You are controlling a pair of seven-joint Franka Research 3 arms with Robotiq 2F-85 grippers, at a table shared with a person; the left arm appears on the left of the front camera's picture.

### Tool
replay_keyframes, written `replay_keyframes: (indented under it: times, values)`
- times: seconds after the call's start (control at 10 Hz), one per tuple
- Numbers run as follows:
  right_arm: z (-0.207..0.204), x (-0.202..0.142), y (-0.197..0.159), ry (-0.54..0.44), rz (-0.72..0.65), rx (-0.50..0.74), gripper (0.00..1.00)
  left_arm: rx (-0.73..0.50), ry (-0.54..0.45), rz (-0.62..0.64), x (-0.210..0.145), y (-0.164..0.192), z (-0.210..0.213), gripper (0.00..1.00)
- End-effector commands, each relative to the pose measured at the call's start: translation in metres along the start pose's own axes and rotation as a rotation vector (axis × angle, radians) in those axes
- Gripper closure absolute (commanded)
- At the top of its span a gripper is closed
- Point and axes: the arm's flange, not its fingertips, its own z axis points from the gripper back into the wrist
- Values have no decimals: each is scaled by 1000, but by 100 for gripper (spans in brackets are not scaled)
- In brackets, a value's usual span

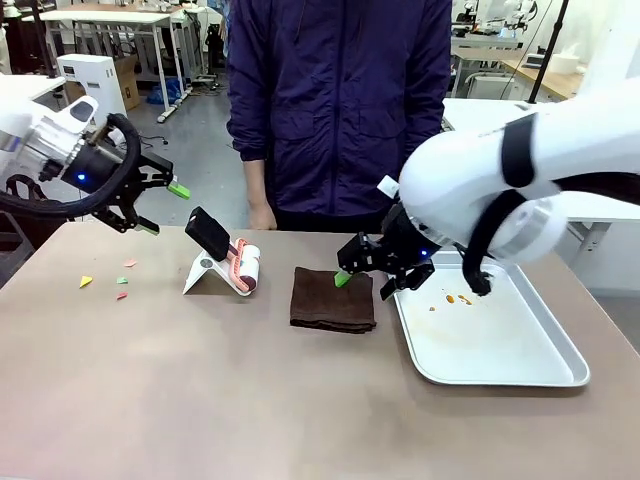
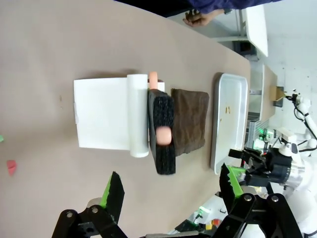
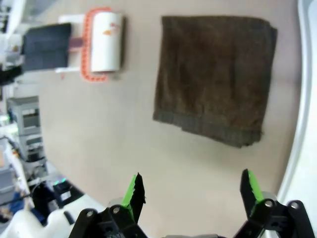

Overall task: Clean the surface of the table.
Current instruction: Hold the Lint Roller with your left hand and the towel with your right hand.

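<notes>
The brownish-taupe table [image 1: 250, 400] carries a folded dark brown cloth [image 1: 333, 300] at its middle. My right gripper [image 1: 362, 280] hovers open just over the cloth's right edge; the right wrist view has the cloth [image 3: 215, 74] ahead of its spread fingertips [image 3: 133, 193], nothing between them. My left gripper [image 1: 165, 210] hangs open in the air above the table's far left. From the left wrist, I look down on the table [image 2: 74, 44], a lint roller [image 2: 138, 114] on its white stand, and the cloth [image 2: 190, 121]. Small coloured paper scraps [image 1: 121, 282] lie at the left.
The lint roller [image 1: 243, 265] with a black handle leans on its white stand left of the cloth. A silver tray [image 1: 545, 375] holding a few crumbs sits at the right. A person in a dark jacket [image 1: 335, 100] stands at the far edge, one hand [image 1: 262, 215] hanging down.
</notes>
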Motion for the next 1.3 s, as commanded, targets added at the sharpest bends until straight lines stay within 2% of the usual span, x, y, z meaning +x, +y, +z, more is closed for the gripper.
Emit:
replay_keyframes:
  times: [0.0,0.3,0.8,1.2]
  values:
    - [-21,39,22,71,-57,-87,0,1,37,36,14,-9,-12,0]
    - [-61,56,30,100,-97,-245,0,70,78,38,20,-16,-39,0]
    - [-98,71,20,-8,-150,-426,0,96,84,41,22,-20,-54,0]
    - [-104,79,11,-19,-201,-375,0,109,68,43,24,-20,-57,0]
